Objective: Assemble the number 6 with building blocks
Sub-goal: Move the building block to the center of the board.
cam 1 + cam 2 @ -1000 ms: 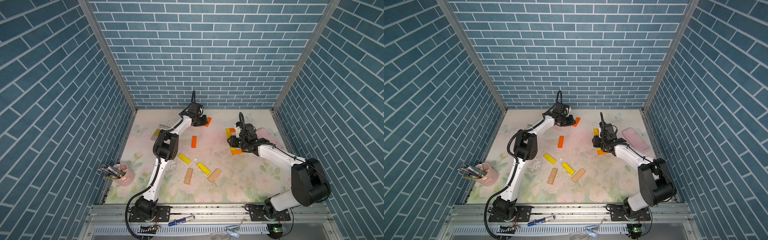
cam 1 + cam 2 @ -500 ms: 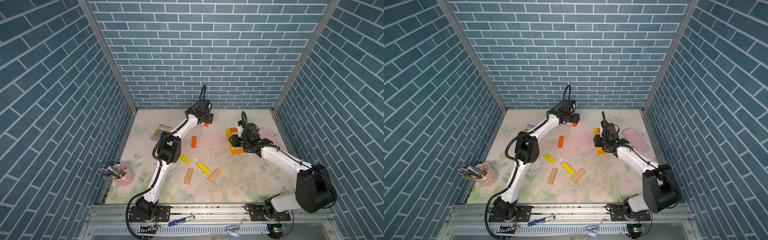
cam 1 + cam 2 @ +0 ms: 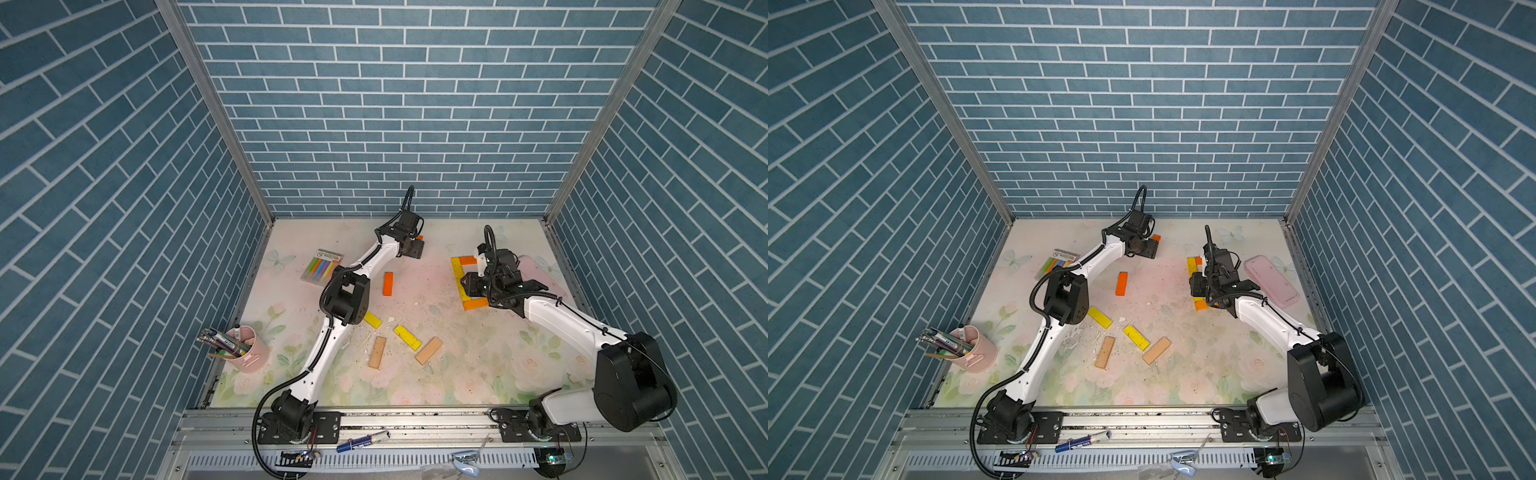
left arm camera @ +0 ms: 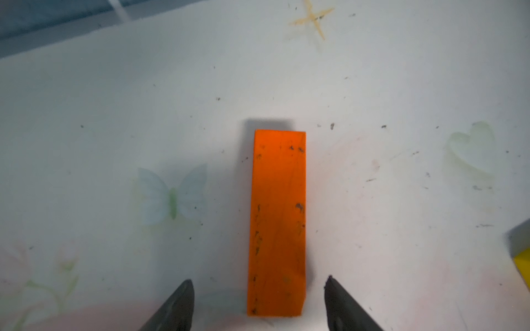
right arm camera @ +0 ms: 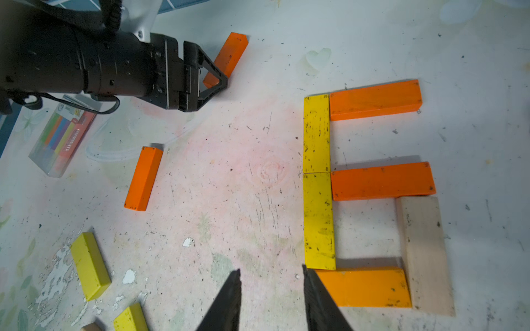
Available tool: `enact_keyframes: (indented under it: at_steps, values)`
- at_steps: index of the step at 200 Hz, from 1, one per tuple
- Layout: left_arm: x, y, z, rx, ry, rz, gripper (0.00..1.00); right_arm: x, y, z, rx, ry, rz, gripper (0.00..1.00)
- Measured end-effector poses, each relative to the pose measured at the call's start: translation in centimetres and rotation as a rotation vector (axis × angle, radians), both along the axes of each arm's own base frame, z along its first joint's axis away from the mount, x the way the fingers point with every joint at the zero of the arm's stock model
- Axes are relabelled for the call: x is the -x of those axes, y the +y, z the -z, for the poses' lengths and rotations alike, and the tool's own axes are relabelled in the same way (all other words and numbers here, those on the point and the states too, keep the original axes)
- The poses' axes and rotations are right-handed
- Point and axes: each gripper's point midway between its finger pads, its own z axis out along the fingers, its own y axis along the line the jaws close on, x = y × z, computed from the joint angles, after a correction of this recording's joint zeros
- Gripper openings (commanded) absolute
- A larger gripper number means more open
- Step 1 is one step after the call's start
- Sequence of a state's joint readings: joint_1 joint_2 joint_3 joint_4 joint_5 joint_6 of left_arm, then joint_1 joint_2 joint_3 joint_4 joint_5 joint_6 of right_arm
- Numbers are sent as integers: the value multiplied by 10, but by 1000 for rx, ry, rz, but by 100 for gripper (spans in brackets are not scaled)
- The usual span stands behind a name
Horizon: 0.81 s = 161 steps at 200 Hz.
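— Orange plank [image 4: 276,223], flat on the floral mat [image 3: 478,365]: where does it lie, and which way does it point?
— Near the far edge, about mid-width. Its long axis runs near to far, the far end leaning right. The left gripper [image 4: 258,285] stands over its near end, jaws wide, one on each side, mat showing in both gaps; it grips nothing.
— And the number?
— Right of centre, six planks lie flat. Two yellow planks [image 5: 317,134] sit end to end, long axes near to far, forming the left spine. Three orange bars point right from it: a far bar [image 5: 375,99], a middle bar [image 5: 381,180] and a paler near bar [image 5: 364,288]. A tan plank [image 5: 424,255] runs near to far, joining the right ends of the middle and near bars.
— The right gripper [image 5: 271,269]?
— Just left of the near bar, jaws slightly apart over bare mat, empty. One jaw overlaps that bar's left end; it hovers above, not touching.
— Loose pieces?
— A loose orange plank [image 3: 388,284] left of centre points near to far; two loose yellow planks [image 3: 407,336] and two loose tan planks [image 3: 377,352] lie nearer, at mixed angles.
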State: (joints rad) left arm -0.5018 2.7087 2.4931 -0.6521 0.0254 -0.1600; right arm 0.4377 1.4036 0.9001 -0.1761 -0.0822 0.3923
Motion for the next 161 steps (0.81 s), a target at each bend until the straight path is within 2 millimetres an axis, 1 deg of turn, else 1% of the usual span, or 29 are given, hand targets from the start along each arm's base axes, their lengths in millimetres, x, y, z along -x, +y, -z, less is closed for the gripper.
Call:
enact_keyframes:
  at_steps: [10, 21, 31, 40, 49, 69, 83, 88, 112, 124, 132, 140, 161]
  values:
    - [0, -1, 0, 2, 1, 3, 65, 0, 0, 0, 1, 0, 1, 38]
    - [0, -3, -4, 10, 0, 9, 58, 0, -1, 0, 3, -1, 2, 38]
    - [-1, -4, -8, 20, -1, 7, 55, 0, -1, 0, 3, -2, 4, 38]
    - [-3, -6, -13, 26, -10, 13, 47, -1, -1, 0, 5, -2, 5, 38]
    - [-5, -8, -18, 38, -19, 14, 43, -1, -1, 0, 6, -2, 6, 38]
    - [-5, -11, -23, 52, -20, 21, 43, 0, -2, 1, 8, -1, 7, 38]
    - [-3, -11, -23, 56, -13, 23, 50, 0, -2, 1, 10, 1, 7, 38]
    - [-3, -11, -23, 55, -10, 21, 51, 0, -2, 1, 12, 2, 6, 38]
    - [2, -9, -11, 44, 20, 20, 51, 2, -3, 3, 21, 11, 3, 38]
    - [4, -8, -2, 38, 42, 14, 49, 3, -4, 4, 25, 14, 4, 38]
    - [4, -9, 1, 40, 46, 12, 49, 3, -4, 5, 26, 16, 5, 38]
    - [4, -10, 1, 48, 48, 12, 44, 3, -4, 5, 27, 17, 5, 38]
    - [6, -12, 1, 66, 59, 7, 27, 4, -6, 6, 33, 20, 7, 38]
